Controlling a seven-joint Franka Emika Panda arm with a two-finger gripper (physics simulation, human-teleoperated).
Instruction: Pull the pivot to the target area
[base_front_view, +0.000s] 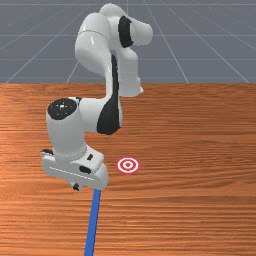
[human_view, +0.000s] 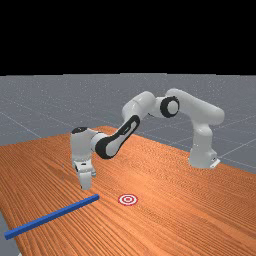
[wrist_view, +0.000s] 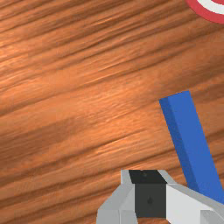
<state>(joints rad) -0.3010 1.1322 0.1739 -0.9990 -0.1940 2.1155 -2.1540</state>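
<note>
Blue from end to end, the pivot (human_view: 54, 216) is a long, straight, square-edged bar lying flat on the orange-brown desk (base_front_view: 200, 150). One end is near the target (base_front_view: 128, 165), and the other runs out to about the desk's edge in the far view. It looks stiff and fairly light, unlikely to bend or break, but its faces are smooth and could slip under a loose hold. Its length matters more: pushed at one end, it would probably swing round rather than travel straight.

The claw (wrist_view: 148, 175) is closed with nothing between its fingers. It stands beside the bar, a little back from the end nearest the target, on the front view's left of it, and the wrist view shows wood between bar and fingertips. The arm (human_view: 131, 131) reaches over from its base, and the red-and-white target sits apart from the bar, toward the front view's right and nearer that base.

The best hold seems to be across the narrow width, just in from the near end: open, straddle, lower and close squarely. Then a slow, level pull toward the base, easing sideways, should keep the trailing length from fishtailing.
</note>
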